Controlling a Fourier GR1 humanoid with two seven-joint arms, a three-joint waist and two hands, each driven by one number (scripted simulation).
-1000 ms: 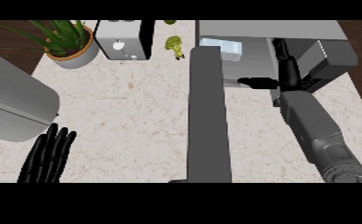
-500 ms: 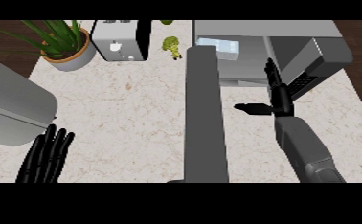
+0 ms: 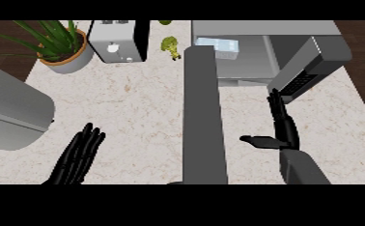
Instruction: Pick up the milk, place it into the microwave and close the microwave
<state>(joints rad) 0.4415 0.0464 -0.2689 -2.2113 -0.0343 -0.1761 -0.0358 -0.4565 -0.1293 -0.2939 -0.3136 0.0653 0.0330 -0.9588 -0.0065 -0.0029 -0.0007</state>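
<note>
Grey steel dominates: the microwave [image 3: 246,61] sits at the far edge of the speckled worktop [image 3: 135,99], and the milk carton [image 3: 217,48] stands inside its cavity, toward the left wall. The microwave door [image 3: 308,70] hangs wide open, swung out on the microwave's left side. Just in front of the keypad panel's lower edge, the right robot hand [image 3: 280,128] is released, fingers straight and pointing at the panel, thumb out to the left, holding nothing. Well to the microwave's left, near the front, the left robot hand [image 3: 77,155] moves right, toward the door, fingers spread. Left of the microwave stand a toaster [image 3: 114,41] and a potted plant [image 3: 57,44].
</note>
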